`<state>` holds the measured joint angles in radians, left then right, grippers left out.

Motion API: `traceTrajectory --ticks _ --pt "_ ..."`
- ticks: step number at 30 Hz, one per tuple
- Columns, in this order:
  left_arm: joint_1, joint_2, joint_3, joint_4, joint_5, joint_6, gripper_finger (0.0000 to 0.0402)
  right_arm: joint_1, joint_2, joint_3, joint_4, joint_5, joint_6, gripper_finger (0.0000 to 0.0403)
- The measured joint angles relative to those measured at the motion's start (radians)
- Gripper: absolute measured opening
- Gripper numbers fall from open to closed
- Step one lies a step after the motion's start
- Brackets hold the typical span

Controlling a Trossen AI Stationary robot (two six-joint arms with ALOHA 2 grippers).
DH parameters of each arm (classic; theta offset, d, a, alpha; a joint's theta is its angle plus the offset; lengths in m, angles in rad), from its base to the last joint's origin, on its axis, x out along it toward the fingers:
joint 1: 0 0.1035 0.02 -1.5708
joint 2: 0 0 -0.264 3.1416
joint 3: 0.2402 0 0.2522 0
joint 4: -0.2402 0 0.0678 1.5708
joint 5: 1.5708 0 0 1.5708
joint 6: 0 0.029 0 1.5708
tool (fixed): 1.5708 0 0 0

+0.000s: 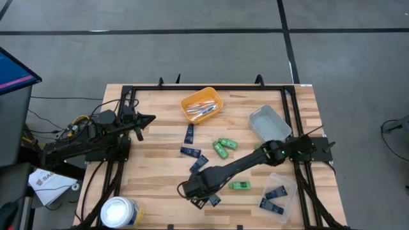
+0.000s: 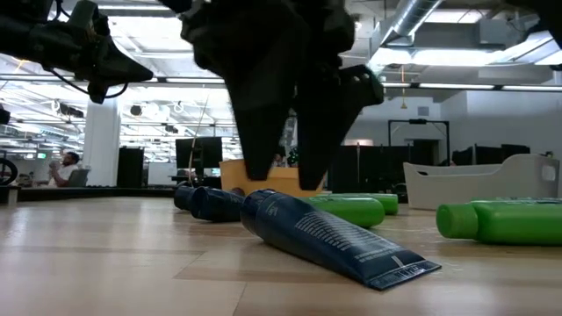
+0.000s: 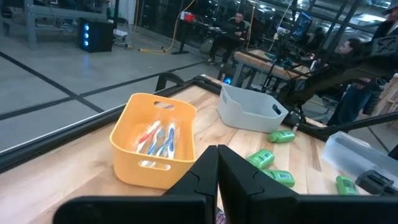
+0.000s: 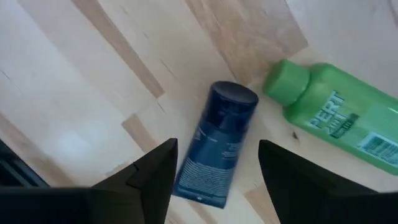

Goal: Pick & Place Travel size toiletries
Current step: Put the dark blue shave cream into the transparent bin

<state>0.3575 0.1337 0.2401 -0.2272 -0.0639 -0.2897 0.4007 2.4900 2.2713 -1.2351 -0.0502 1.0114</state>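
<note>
Right wrist view: right gripper with fingers spread wide, nothing between them yet, poised over a dark navy tube that lies flat on the wooden table. The tube sits in the gap between the two fingers, cap end pointing away from the wrist. Just beside its cap lies a green bottle, cap toward the tube.

High view: the right gripper is at the near middle of the table, its arm reaching in from the right edge. Navy tubes are scattered around it, some partly under the arm. A lone green bottle lies just right of the gripper; two more green bottles lie farther toward the middle. Orange tray at the far middle, holding thin sticks in white, blue and pink. Grey tray to its right. Clear tray at the near right, with navy tubes inside. White tub at the near left corner.

Left gripper, fingers pressed together and holding nothing, waits above the left side of the table.
</note>
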Motion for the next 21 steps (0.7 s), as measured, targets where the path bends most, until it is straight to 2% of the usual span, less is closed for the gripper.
traceTrajectory --ticks 6,13,17,21 --pt "0.0 0.0 0.0 0.0 0.0 0.0 0.0002 0.006 0.03 -0.001 0.007 0.019 0.01 0.0256" --pt "0.0 0.0 0.0 0.0 0.0 0.0 0.0002 0.006 0.075 0.003 0.028 0.025 0.01 0.0259" --pt "0.0 0.0 0.0 0.0 -0.003 0.0 0.0002 0.01 0.077 0.002 0.023 0.032 0.01 0.0237" --pt "0.0 0.0 0.0 0.0 -0.003 0.0 0.0002 0.009 0.073 0.001 0.007 0.033 0.003 0.0183"
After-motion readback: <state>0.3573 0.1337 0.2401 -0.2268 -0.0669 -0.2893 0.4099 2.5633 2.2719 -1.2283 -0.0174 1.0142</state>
